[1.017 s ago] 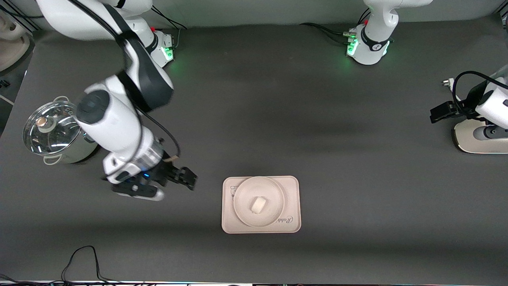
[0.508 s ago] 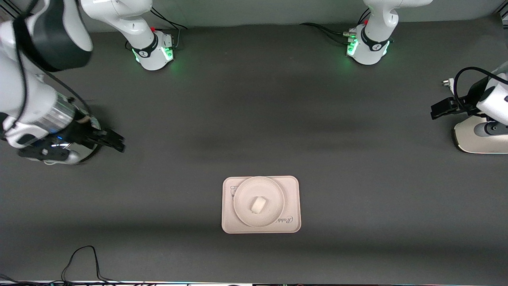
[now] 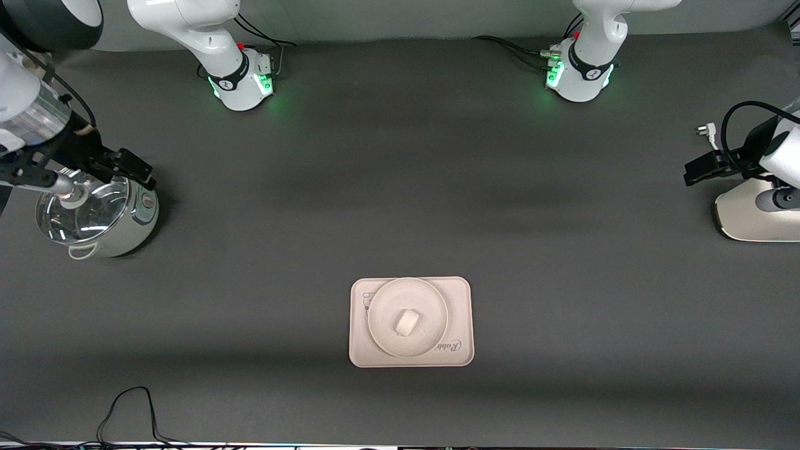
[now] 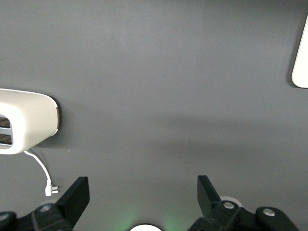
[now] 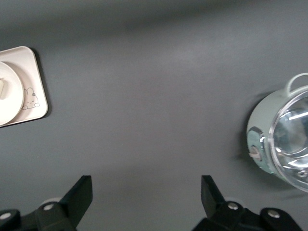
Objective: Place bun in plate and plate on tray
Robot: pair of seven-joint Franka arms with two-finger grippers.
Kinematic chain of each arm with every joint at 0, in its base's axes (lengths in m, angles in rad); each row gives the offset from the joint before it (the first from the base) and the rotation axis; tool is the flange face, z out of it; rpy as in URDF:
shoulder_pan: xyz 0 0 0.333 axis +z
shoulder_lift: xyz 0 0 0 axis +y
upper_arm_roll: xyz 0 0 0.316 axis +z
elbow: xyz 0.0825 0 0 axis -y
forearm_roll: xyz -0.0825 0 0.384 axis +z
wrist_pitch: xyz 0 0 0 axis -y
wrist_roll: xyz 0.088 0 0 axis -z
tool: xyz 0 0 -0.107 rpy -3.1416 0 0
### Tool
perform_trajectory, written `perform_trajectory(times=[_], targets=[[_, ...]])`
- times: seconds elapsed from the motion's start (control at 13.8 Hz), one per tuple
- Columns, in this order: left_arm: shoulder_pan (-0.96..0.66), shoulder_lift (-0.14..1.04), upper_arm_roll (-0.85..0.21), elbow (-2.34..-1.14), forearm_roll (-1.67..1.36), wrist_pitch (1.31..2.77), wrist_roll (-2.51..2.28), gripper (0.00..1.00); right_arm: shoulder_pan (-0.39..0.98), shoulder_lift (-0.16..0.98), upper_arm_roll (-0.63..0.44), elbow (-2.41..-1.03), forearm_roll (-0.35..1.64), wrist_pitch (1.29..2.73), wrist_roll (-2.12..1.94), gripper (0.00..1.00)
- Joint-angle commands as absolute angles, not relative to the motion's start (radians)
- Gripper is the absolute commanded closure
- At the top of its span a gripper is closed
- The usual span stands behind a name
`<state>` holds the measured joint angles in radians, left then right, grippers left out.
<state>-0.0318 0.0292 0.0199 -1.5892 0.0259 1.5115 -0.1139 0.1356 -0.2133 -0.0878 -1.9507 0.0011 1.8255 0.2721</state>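
The white bun (image 3: pixel 406 322) lies in the middle of the round cream plate (image 3: pixel 432 305). The plate rests on the rectangular rabbit tray (image 3: pixel 460 292), near the front camera at mid-table. Both grippers are far from it. My right gripper (image 3: pixel 139 169) hangs open and empty beside the pot at the right arm's end; the right wrist view shows its fingers (image 5: pixel 79 192) wide apart, and the tray (image 5: pixel 37 91) and plate (image 5: pixel 12 96) far off. My left gripper (image 3: pixel 694 172) stands open and empty beside the toaster at the left arm's end, its fingers (image 4: pixel 77 195) apart over bare mat.
A white pot with a glass lid (image 3: pixel 94 215) stands at the right arm's end. A white toaster (image 3: pixel 750 215) with its loose plug (image 3: pixel 703 130) sits at the left arm's end. A black cable (image 3: pixel 128 406) lies at the table's near edge.
My right arm has swung away from beside the tray to beside the pot, staying open. The left gripper has barely shifted. Bun, plate and tray have not moved.
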Motion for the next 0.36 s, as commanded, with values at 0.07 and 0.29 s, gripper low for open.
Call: perform_trajectory(times=[0.07, 0.29], targets=[[-0.032, 0.017, 0.021, -1.572, 0.032, 1.494, -0.11, 0.0, 0.141, -0.215, -0.095, -1.933, -0.015, 1.829, 0.255, 0.0], [-0.032, 0.017, 0.021, -1.571, 0.035, 1.493, -0.101, 0.0, 0.149, -0.201, -0.084, -1.893, -0.014, 1.767, 0.256, 0.0]])
